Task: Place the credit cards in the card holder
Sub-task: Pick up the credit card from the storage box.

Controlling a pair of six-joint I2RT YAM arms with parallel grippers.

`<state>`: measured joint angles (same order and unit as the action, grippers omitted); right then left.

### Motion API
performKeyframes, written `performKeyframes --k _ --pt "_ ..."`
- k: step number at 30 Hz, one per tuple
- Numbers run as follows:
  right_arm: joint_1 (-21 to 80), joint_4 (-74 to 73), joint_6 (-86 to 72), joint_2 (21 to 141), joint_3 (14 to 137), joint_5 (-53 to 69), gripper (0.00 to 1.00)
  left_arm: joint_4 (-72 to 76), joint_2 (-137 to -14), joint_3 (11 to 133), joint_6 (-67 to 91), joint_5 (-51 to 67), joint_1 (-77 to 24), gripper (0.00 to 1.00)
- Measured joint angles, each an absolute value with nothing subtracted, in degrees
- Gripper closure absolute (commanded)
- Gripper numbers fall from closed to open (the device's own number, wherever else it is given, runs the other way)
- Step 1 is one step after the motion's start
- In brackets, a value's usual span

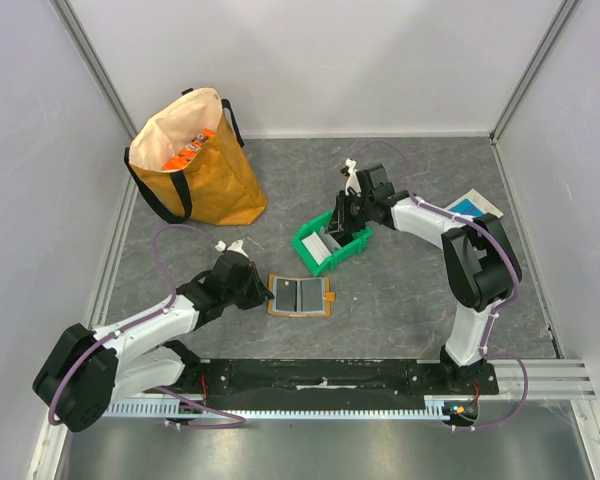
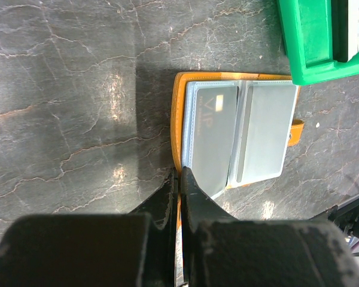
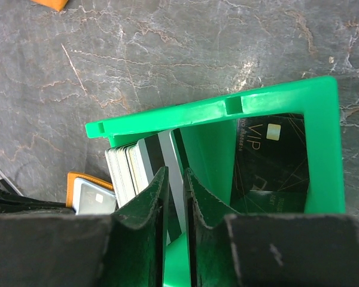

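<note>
Right wrist view shows your right gripper (image 3: pixel 175 182) closed, probably pinching one of the credit cards (image 3: pixel 124 170) standing in the green bin (image 3: pixel 215 113). Lift straight up, leaving its neighbours undisturbed. Your left gripper (image 2: pixel 179 179) clamps the card holder (image 2: pixel 176 113), open flat beside the bin.

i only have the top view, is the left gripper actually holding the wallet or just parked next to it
Observer: Holding it. The left wrist view shows the left gripper pinched on the orange near edge of the card holder, which lies open.
Operator: any cards in it yet
Observer: One grey pocket shows a VIP-marked card with a chip.
Operator: and the right side
Observer: In the right wrist view the right gripper straddles a striped grey card standing on edge in the green bin; I cannot tell whether it is clamped.
</note>
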<state>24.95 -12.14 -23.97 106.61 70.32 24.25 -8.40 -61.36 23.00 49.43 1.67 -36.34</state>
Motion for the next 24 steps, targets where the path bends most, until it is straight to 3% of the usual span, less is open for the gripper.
performKeyframes --k 10,15,24 --pt "25.41 -13.34 -23.2 108.99 70.32 22.57 0.78 -8.4 -61.34 23.0 49.43 1.74 -36.34 0.98" --pt "26.5 -15.86 -21.12 109.65 70.35 20.75 1.0 -8.4 -61.32 23.0 49.43 1.78 -36.34 0.98" --pt "26.87 -18.22 -19.86 106.5 71.09 15.57 1.0 -8.4 -59.94 23.0 49.41 2.07 -36.34 0.98"
